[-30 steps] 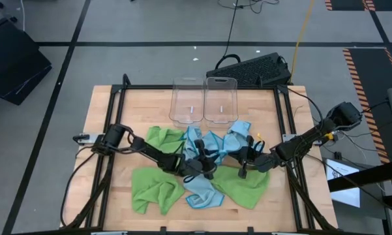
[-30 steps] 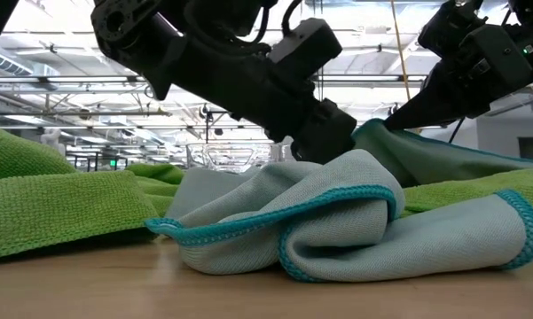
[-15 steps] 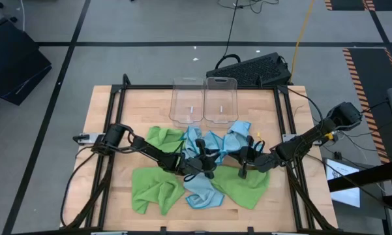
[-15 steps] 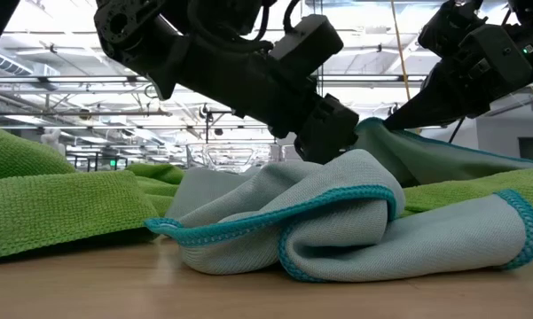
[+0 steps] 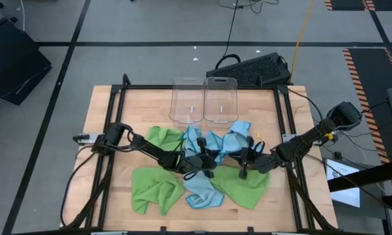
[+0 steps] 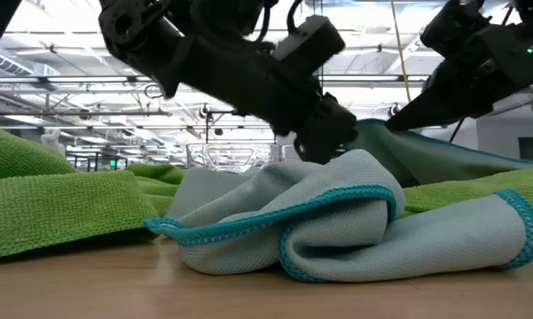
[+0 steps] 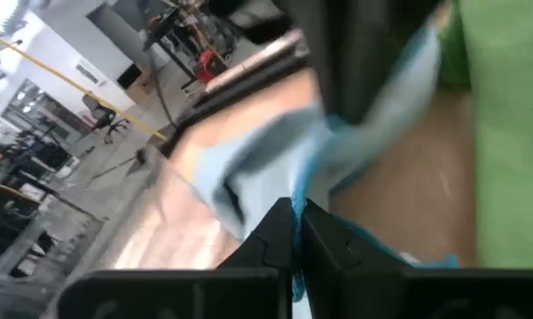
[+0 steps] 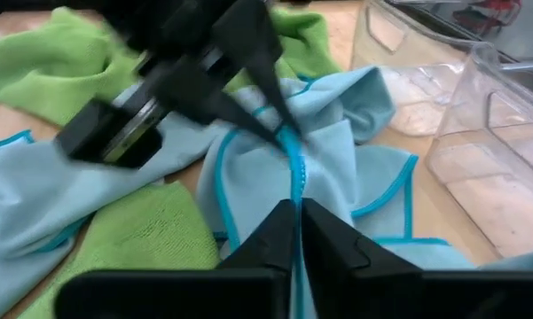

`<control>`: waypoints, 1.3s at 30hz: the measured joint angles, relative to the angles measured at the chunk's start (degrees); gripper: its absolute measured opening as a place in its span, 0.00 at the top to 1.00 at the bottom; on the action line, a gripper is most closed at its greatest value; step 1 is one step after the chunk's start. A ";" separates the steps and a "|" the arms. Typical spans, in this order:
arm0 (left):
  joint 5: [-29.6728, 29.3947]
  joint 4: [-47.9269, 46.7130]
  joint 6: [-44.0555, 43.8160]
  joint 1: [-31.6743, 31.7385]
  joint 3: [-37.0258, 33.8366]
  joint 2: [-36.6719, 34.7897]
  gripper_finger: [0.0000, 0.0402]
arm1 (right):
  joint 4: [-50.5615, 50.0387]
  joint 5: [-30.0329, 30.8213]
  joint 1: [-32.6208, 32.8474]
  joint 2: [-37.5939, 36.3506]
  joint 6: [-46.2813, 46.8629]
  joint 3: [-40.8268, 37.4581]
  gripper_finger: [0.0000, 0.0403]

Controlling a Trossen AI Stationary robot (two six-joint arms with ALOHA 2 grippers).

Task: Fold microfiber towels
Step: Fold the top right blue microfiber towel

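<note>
my left gripper [image 7: 293,232] was pinched on a light blue towel's [image 8: 337,159] teal hem at mid-pile, my right gripper [image 8: 294,232] was opening around the same hem nearby, so i judged i could stretch it flat; green towels [image 5: 155,188] lay around.

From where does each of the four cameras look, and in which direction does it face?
High view: above the table, straight down; both arms, left gripper, right gripper, two clear plastic bins.
Low view: table height, facing level; crumpled light blue microfiber towel, both arms above.
Left wrist view: past its shut fingers pinching blue cloth.
Right wrist view: past its fingers; left gripper pinching the towel's teal hem.
Shared: both wrist views show blue towel.
</note>
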 joint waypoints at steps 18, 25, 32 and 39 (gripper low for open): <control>-3.41 -30.90 0.34 -0.61 0.02 -19.34 0.99 | -17.80 -0.14 7.02 -7.47 10.68 0.04 0.48; -4.08 -36.23 -0.66 1.35 0.02 -21.13 0.97 | -23.62 -7.71 7.02 -5.19 14.58 0.02 0.52; -4.31 -39.42 -2.20 4.00 0.02 -21.11 0.97 | -23.65 -15.17 7.06 -1.06 18.50 0.04 0.56; -4.43 -40.30 -2.19 4.63 0.02 -21.11 0.99 | -31.54 -13.22 7.39 -0.24 18.62 1.53 0.58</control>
